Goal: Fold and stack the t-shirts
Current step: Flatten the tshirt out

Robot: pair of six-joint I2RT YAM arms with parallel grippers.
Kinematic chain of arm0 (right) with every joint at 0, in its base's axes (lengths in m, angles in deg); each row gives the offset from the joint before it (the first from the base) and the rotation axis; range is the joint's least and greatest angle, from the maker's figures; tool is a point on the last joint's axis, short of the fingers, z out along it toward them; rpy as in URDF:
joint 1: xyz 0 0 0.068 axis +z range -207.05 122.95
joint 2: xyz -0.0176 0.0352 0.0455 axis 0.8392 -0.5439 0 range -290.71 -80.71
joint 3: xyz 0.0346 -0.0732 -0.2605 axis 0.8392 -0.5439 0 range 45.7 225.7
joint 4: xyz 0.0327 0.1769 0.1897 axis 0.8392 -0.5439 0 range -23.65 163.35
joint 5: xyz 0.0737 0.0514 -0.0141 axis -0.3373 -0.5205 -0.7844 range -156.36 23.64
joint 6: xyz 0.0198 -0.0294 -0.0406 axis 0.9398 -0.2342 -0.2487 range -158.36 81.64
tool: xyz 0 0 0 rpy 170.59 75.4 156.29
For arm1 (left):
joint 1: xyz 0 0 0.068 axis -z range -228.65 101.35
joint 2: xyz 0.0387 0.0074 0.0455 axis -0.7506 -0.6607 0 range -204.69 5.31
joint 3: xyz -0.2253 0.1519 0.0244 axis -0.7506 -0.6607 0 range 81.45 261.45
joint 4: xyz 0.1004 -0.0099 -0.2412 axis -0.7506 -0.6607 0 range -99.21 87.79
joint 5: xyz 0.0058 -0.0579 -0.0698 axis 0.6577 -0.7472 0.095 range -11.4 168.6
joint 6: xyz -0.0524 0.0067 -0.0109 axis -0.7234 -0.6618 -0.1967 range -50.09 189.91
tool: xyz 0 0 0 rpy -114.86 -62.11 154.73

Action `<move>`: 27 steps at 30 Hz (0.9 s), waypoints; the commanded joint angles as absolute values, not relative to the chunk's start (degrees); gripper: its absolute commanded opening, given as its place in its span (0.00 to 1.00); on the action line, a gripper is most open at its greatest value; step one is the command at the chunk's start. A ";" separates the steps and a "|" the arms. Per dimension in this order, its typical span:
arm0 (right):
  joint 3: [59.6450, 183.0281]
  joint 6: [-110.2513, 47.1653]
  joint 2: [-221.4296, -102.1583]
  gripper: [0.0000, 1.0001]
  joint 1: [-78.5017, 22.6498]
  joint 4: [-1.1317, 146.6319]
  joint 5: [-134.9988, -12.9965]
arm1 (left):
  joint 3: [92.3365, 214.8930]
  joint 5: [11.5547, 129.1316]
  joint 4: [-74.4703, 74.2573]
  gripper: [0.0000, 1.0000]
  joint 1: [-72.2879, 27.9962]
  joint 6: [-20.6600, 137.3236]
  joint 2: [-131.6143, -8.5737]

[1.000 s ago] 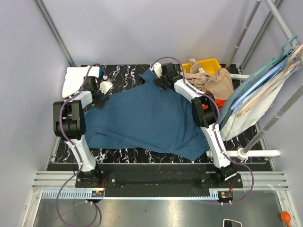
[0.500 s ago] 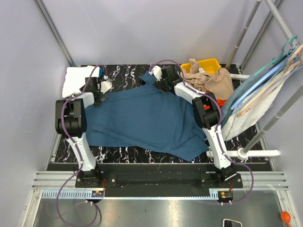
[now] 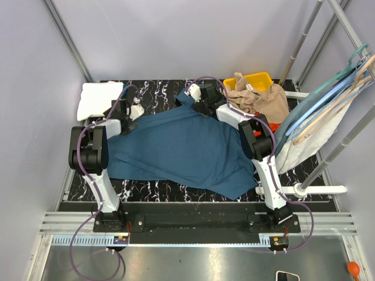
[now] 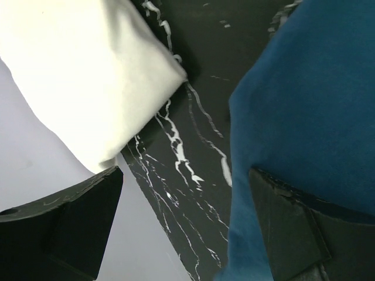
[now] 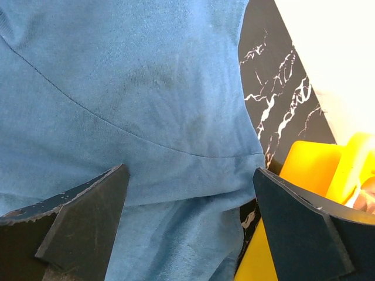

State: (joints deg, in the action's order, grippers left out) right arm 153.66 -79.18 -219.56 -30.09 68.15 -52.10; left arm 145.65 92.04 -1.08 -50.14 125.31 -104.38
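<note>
A large dark teal-blue t-shirt lies spread flat across the black marble table. A folded white t-shirt sits at the far left corner and also shows in the left wrist view. Tan t-shirts are heaped at the far right, with a bit of red-orange cloth below them. My left gripper is open over the teal shirt's left edge, its right finger on the cloth. My right gripper is open, low over the teal shirt's far part.
A yellow bin holds the tan pile; its edge sits by my right finger. Pale blue and beige hangers with a white bag hang on a rack at the right, whose rail juts over the table.
Both grippers have moved only slightly, and the teal shirt has hardly shifted. Its near hem lies a little farther from the arm bases.
</note>
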 commanded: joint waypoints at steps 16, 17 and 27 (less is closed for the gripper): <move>156.87 -85.64 -224.32 1.00 -30.51 61.22 -44.03 | 166.41 98.38 -0.63 0.95 -49.26 130.64 -119.48; 157.32 -85.82 -224.50 1.00 -30.51 61.22 -43.86 | 167.39 98.99 -0.37 0.95 -49.17 130.73 -120.28; 161.80 -88.89 -227.05 1.00 -30.51 61.66 -40.96 | 178.91 101.89 1.39 0.95 -49.17 132.49 -128.89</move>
State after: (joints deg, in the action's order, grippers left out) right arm 160.16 -86.19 -223.58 -30.05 66.10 -44.77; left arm 175.22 98.55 -1.30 -48.63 131.06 -126.28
